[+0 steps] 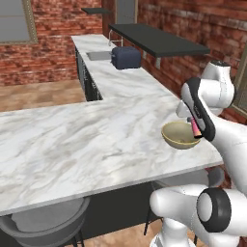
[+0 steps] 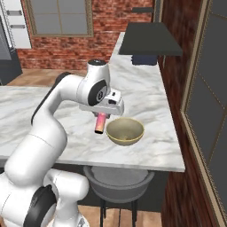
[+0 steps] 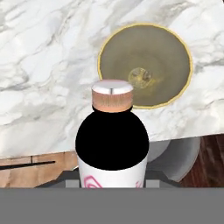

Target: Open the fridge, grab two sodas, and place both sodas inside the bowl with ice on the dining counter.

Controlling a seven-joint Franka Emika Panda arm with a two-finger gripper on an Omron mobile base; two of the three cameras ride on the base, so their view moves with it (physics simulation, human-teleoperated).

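We've got a soda (image 2: 101, 123) clamped in our gripper (image 2: 104, 116), hanging cap-up just beside the bowl (image 2: 125, 131) near the dining counter's (image 1: 72, 144) edge, held high to clear the rim

toaster (image 1: 126, 57) on far counter | dark shelf (image 1: 157, 39) | window (image 2: 59, 17)

In the left base view, the white arm hides a little of the soda (image 1: 196, 127) at middle right. In the hand view, the gripper's gray body cuts off the soda's lower part, with the end effector's fingers showing on either side.
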